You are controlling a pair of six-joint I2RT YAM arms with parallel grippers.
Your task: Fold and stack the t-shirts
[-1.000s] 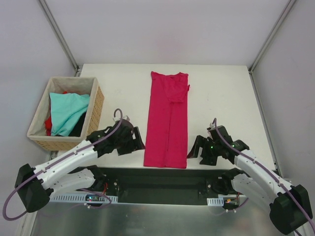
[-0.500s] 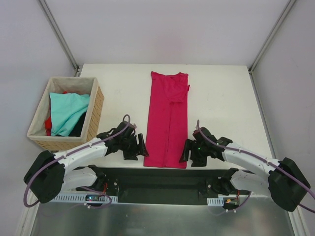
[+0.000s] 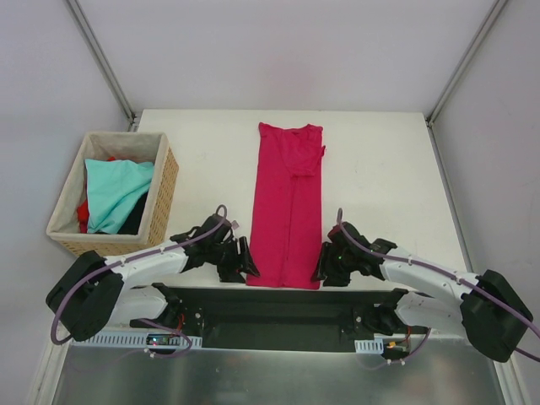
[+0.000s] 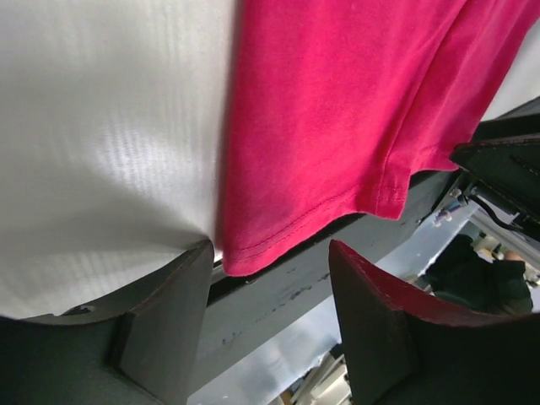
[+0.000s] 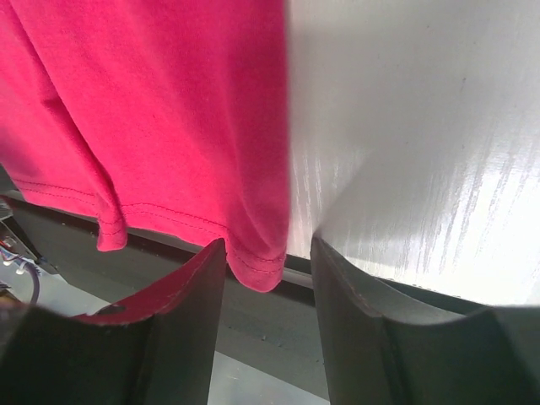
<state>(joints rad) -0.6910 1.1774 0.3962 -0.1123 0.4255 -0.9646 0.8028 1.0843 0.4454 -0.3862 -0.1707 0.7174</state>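
Changed: within the last second the left arm [image 3: 152, 260] and the right arm [image 3: 422, 272] have swung inward and down. They stood off to either side of the crimson t-shirt [image 3: 287, 211] and are now at its two near corners.
Unchanged: the cloth itself has not shifted; its outline matches the earlier top views.
Meaning for the task: this looks like the reach for a crosswise fold. The sides are already turned in, so I judge the next step to be lifting the hem toward the collar. Nothing is stacked yet.
Left arm pose: stretched low along the near edge of the tabletop [image 3: 380, 169], with its wrist at the hem's left corner.
Right arm pose: mirrored, low along the near edge, with its wrist at the hem's right corner.
Left jaws: parted, with one of the fingers [image 4: 169, 312] on each side of the hem corner. The cloth is between them but not pinched.
Right jaws: also parted, with a narrower gap. The corner hangs between the two fingers [image 5: 177, 321], and no grip shows.
Crimson t-shirt place: a long narrow strip down the middle of the tabletop, collar toward the far edge, hem just over the near edge.
Other shirts: the light teal t-shirt [image 3: 114, 194] and the red t-shirt [image 3: 82, 211] lie bundled in the wicker basket [image 3: 164, 190] by the left edge.
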